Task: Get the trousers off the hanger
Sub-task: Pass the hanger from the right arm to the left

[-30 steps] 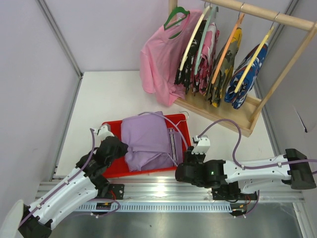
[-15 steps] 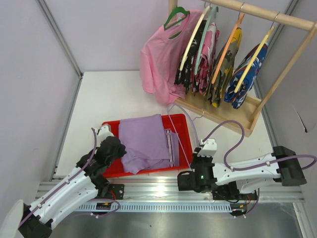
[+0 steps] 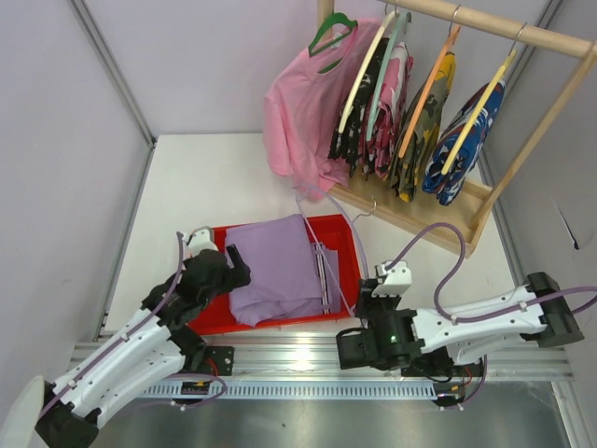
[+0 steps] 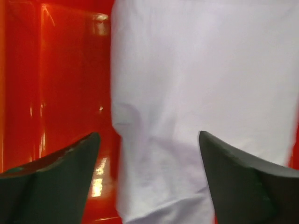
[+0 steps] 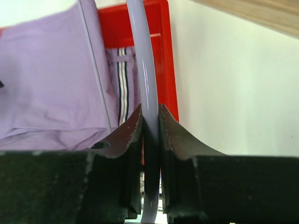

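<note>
The pale lavender trousers lie folded in the red tray. My left gripper hovers over their left edge, open, its dark fingers either side of the cloth without touching it. My right gripper sits at the tray's near right corner, shut on the thin pale hanger, which arcs up and back above the tray. The hanger's thin bar is held above the right side of the lavender cloth. The black speckled trousers hang on a cream hanger on the rack.
A wooden clothes rack stands at the back right with a pink shirt and several patterned garments. A striped trim shows at the right edge of the lavender trousers. White walls close in the table on the left and behind.
My left gripper has opened and let go of the lavender trousers. The right arm has lifted the hanger higher; the trousers have settled flatter in the tray.
</note>
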`<state>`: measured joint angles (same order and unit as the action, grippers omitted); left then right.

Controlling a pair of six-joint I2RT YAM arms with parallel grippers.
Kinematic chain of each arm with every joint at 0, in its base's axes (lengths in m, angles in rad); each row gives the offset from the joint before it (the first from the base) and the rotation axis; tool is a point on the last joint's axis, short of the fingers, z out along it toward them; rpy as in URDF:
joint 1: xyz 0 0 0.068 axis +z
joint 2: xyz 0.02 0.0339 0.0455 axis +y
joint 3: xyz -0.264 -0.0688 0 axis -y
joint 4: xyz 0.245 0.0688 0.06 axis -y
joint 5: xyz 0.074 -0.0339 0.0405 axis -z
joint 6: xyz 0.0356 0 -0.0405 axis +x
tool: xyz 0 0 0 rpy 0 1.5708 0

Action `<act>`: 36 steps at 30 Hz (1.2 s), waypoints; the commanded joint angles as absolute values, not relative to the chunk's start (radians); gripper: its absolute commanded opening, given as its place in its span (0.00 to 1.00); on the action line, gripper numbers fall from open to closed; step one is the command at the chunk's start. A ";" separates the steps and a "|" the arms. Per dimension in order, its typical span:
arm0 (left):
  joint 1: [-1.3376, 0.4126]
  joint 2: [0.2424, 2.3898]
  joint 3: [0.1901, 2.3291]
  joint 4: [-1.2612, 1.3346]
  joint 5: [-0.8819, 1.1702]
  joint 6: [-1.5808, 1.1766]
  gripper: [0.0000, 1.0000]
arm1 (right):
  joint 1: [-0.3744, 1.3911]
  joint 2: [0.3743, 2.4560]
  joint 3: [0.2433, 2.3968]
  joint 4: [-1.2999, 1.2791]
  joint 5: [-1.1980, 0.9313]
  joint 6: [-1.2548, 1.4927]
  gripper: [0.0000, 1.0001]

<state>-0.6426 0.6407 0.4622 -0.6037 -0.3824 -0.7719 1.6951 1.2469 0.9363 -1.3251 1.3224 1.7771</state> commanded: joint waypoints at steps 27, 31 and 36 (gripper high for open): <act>-0.896 1.049 1.293 -0.397 -0.092 -0.637 0.88 | 1.634 0.824 0.963 -0.204 1.083 0.100 0.00; -0.920 1.054 1.301 -0.359 -0.086 -0.661 0.87 | 1.569 0.857 1.028 -0.242 0.991 0.095 0.00; -0.971 1.035 1.253 -0.316 -0.121 -0.713 0.85 | 1.436 0.908 1.133 -0.351 0.962 0.233 0.00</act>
<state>-0.9459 1.0557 1.2678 -0.3756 -0.1024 -0.6819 1.4937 0.8986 1.0447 -0.3424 1.0008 0.1753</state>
